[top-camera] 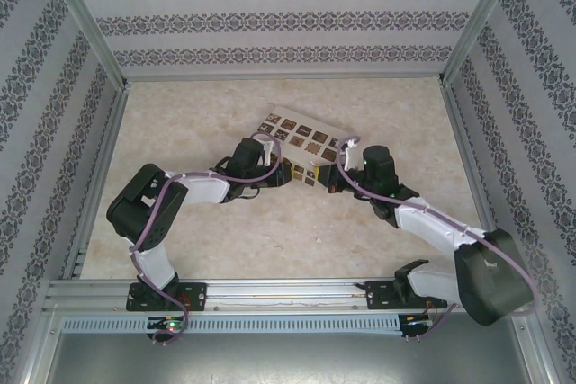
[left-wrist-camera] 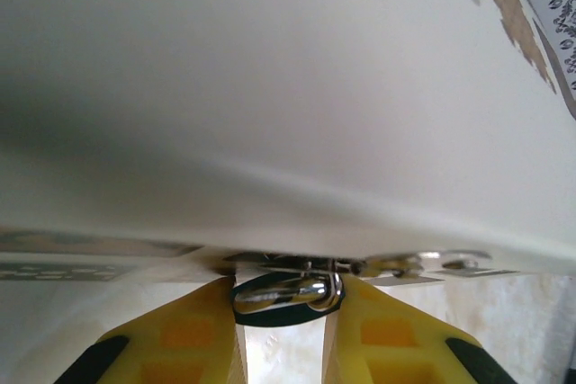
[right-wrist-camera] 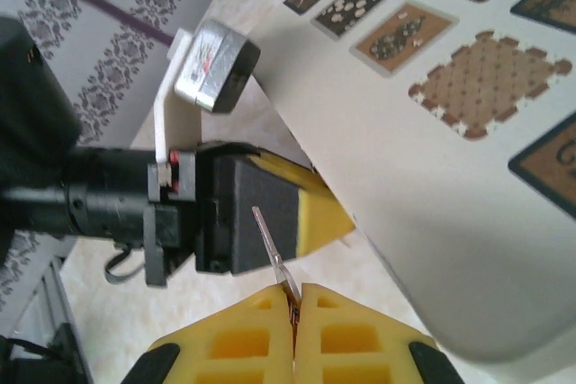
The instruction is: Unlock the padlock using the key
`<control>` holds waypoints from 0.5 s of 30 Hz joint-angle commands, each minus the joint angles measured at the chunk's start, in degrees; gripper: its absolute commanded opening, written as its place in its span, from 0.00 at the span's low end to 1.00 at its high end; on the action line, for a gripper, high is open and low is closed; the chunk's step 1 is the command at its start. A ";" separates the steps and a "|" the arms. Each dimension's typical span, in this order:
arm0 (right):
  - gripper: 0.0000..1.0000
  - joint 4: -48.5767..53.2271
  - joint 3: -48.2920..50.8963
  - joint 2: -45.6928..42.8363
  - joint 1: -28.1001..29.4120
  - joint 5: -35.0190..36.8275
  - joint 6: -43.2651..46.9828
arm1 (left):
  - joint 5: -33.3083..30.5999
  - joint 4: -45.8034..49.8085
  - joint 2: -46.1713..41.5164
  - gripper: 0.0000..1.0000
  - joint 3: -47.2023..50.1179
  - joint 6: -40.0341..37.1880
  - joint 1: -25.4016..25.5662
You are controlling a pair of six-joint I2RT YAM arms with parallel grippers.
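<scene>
The padlock (left-wrist-camera: pixel 286 295), a dark blue body with a silver shackle, hangs from a metal hasp under the edge of the cream box (left-wrist-camera: pixel 288 114). My left gripper (left-wrist-camera: pixel 281 301) is closing on the padlock, one yellow finger on each side. My right gripper (right-wrist-camera: pixel 294 292) is shut on the key (right-wrist-camera: pixel 273 245). The key's slim metal blade sticks up and to the left, towards the left gripper's black and yellow finger (right-wrist-camera: pixel 310 213). From above, both grippers meet at the box's near edge, left gripper (top-camera: pixel 286 173) and right gripper (top-camera: pixel 331 179).
The cream box with brown patterned tiles (top-camera: pixel 304 139) sits mid-table, tilted, just behind both grippers. Patterned walls and metal frame posts close in the table (top-camera: pixel 270 240) on three sides. A silver camera block (right-wrist-camera: pixel 216 65) sticks out above the left wrist.
</scene>
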State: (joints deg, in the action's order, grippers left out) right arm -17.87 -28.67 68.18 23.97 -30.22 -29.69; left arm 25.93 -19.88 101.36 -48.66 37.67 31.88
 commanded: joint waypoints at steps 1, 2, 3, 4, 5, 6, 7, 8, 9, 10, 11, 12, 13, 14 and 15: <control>0.00 0.99 3.02 -3.68 2.42 4.75 5.78 | 3.24 3.94 -3.07 0.20 -2.21 2.62 0.64; 0.00 1.08 3.93 -4.82 3.39 5.92 7.09 | 3.46 4.51 -3.48 0.20 -2.35 3.10 0.64; 0.00 1.00 4.77 -5.66 4.19 6.97 8.07 | 3.70 4.73 -3.74 0.20 -2.47 3.64 0.66; 0.00 0.92 5.59 -6.52 5.07 8.09 9.17 | 3.91 5.13 -4.04 0.19 -2.62 4.17 0.64; 0.00 0.84 6.34 -7.09 5.90 9.09 10.24 | 4.18 5.62 -4.24 0.19 -2.91 4.85 0.64; 0.00 0.82 6.87 -7.51 6.59 9.80 11.19 | 4.58 6.12 -4.24 0.19 -3.29 5.45 0.66; 0.00 0.66 7.40 -7.69 7.25 10.48 12.19 | 4.82 6.63 -4.24 0.18 -3.56 6.29 0.65; 0.00 0.58 7.80 -7.59 7.99 11.19 13.15 | 5.07 7.06 -4.24 0.17 -3.90 7.25 0.64; 0.00 0.48 8.00 -7.49 8.55 11.76 13.85 | 5.30 7.30 -4.24 0.17 -4.19 8.09 0.64; 0.00 0.23 8.31 -7.16 9.16 12.14 14.61 | 5.55 7.63 -4.16 0.17 -4.45 8.99 0.64; 0.00 -0.04 8.49 -6.61 9.74 12.77 15.45 | 5.78 7.90 -4.15 0.17 -4.80 9.73 0.64; 0.00 -0.35 8.62 -6.15 10.23 13.41 15.94 | 5.95 8.26 -4.09 0.17 -5.03 10.30 0.64; 0.00 -0.86 8.63 -5.44 10.60 13.96 16.54 | 5.98 8.45 -4.07 0.17 -5.32 10.78 0.72; 0.00 -1.47 8.63 -4.66 10.92 14.29 17.06 | 6.10 8.62 -4.07 0.17 -5.51 11.25 0.76; 0.00 -1.82 8.63 -3.90 11.24 14.76 17.40 | 6.10 8.71 -4.07 0.17 -5.61 11.69 0.71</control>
State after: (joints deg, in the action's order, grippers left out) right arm -17.23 -20.82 62.76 34.33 -18.63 -16.01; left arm 29.58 -11.53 99.48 -52.25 45.65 31.88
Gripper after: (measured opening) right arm 0.047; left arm 0.197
